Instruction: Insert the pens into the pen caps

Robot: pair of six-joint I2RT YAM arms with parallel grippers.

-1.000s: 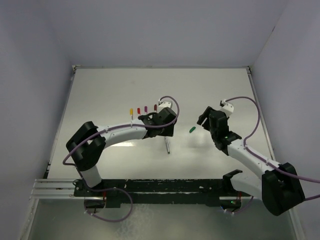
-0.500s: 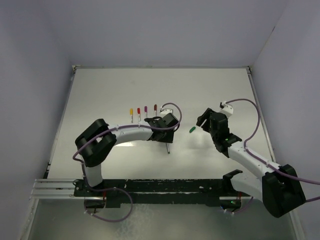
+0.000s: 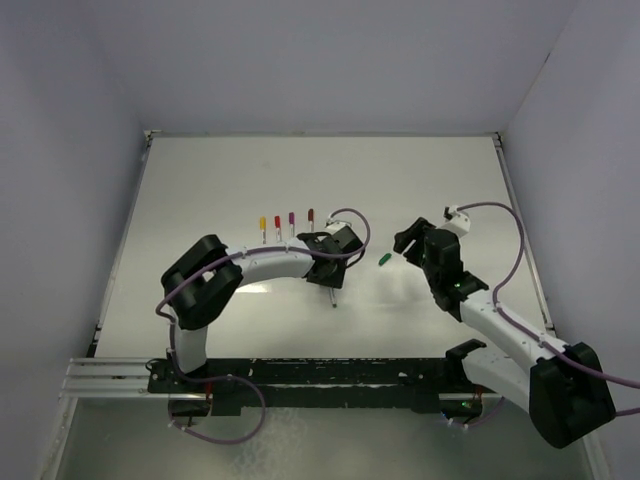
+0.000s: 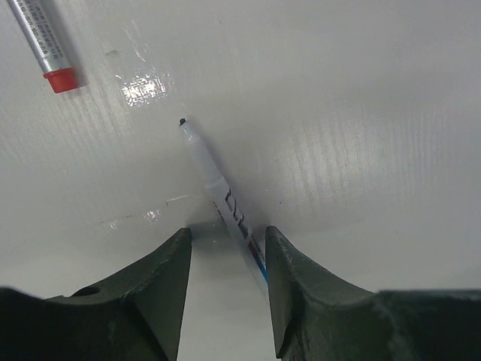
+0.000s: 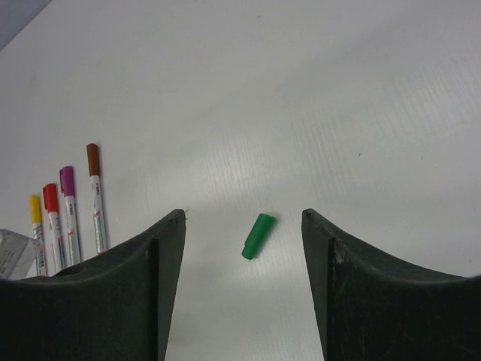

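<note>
An uncapped pen [image 4: 218, 184] with a dark tip lies on the white table [image 4: 361, 113]. It runs between the fingers of my left gripper [image 4: 227, 233], close against the right finger and clear of the left one; the jaws stand apart around it. From above, only its near end [image 3: 334, 297] shows below that gripper [image 3: 333, 275]. A green pen cap [image 5: 258, 235] lies loose on the table beyond and below the wide-open fingers of my right gripper [image 5: 243, 216], touching neither. In the top view the cap [image 3: 384, 259] sits just left of that gripper [image 3: 399, 245].
Several capped pens lie side by side at the back left: yellow [image 3: 263, 225], red [image 3: 277, 222], purple [image 3: 291, 218] and dark red [image 3: 311, 215]. A red-capped pen end [image 4: 54, 68] shows at the left wrist view's top left. Grey walls enclose the table.
My left gripper has moved towards the near edge, down over the uncapped pen, and its jaws have narrowed around it. The right gripper has shifted only slightly.
</note>
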